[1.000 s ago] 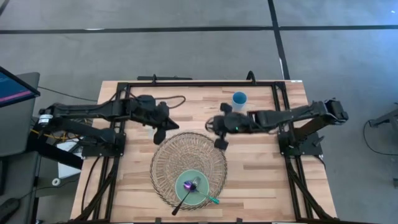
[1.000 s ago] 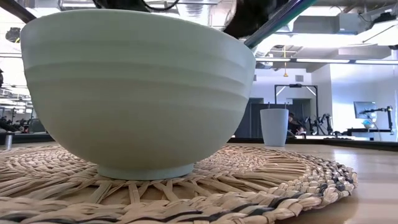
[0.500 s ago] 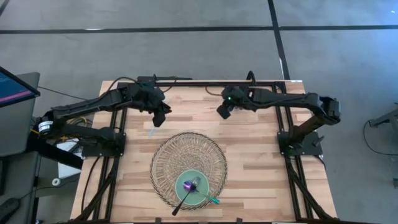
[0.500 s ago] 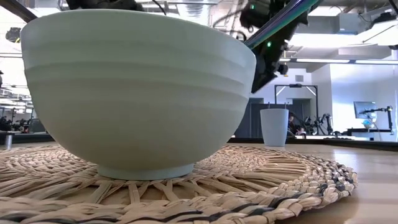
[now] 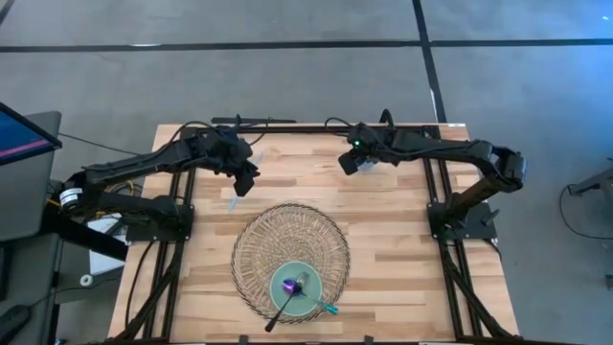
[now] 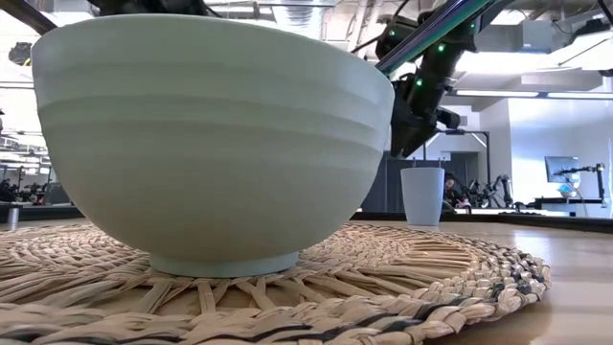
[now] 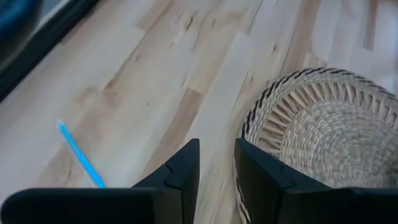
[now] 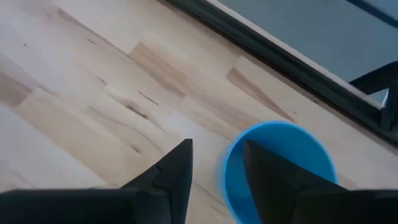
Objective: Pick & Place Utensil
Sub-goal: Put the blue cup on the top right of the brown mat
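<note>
A pale green bowl [image 5: 297,286] [image 6: 211,134] stands on a round woven mat [image 5: 287,251] [image 6: 412,278]. Two utensils lie in the bowl. One is a purple spoon [image 5: 292,287]. The other has a teal handle [image 5: 324,307] [image 6: 431,34] that leans over the rim. A thin blue utensil [image 5: 233,203] [image 7: 81,155] lies flat on the wood, off the mat's far left. My left gripper [image 5: 245,184] [image 7: 216,146] hovers near it, narrowly open and empty. My right gripper [image 5: 349,165] [image 8: 216,146] [image 6: 400,139] hangs above a blue cup [image 8: 280,163] [image 6: 422,195], narrowly open and empty.
A black frame [image 5: 306,127] runs along the table's far edge and down both sides. In the high view the right arm hides the cup. Bare wood [image 5: 402,249] lies to the right of the mat. The monitor [image 5: 24,134] stands off the table's left side.
Both grippers have drawn back toward the table's far edge and come down. The right one has gone from the mat's far rim to above the blue cup. The left one has shifted a shorter way, to the far side of the blue utensil. Bowl and utensils have stayed put.
</note>
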Tool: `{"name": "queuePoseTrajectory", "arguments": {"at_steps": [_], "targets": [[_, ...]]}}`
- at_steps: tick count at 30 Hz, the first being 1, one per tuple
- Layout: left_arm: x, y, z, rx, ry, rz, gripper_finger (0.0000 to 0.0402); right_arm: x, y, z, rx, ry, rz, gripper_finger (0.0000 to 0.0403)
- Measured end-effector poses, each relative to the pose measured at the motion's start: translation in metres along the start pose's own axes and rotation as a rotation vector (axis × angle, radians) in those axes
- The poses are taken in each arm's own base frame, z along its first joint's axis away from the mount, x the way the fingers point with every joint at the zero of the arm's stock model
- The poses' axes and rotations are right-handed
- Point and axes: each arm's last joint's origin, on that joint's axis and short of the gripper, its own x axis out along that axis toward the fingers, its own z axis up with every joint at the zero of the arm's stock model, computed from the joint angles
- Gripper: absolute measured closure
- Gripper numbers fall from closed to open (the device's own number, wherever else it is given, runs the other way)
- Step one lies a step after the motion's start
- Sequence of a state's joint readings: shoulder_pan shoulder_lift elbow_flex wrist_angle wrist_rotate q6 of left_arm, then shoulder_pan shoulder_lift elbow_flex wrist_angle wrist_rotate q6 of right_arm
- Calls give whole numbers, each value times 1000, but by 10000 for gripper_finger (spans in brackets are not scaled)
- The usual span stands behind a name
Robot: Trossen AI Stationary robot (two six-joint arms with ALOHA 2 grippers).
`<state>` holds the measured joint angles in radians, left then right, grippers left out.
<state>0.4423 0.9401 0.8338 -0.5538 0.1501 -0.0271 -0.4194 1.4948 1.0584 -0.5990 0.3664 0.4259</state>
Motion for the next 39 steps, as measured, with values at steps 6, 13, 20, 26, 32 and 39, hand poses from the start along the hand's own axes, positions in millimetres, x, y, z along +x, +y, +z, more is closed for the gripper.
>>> {"name": "queuePoseTrajectory", "arguments": {"at_steps": [6, 13, 20, 26, 32, 39], "targets": [[3, 0, -4, -6, 14, 0, 300, 9, 3, -6, 35, 49, -35, 274], [2, -1, -4, -5, 12, -4, 300, 35, 12, -17, -13, 133, -84, 275], [2, 0, -4, -6, 12, -3, 300, 42, 15, -22, -87, 173, -99, 330], [2, 0, -4, -6, 11, -4, 300, 25, 14, -19, -139, 154, -46, 391], [2, 0, -2, -2, -10, -4, 300, -21, 40, -20, -217, 107, 187, 397], [2, -1, 0, -6, -28, -5, 300, -74, 100, -42, -384, 92, 571, 399]]}}
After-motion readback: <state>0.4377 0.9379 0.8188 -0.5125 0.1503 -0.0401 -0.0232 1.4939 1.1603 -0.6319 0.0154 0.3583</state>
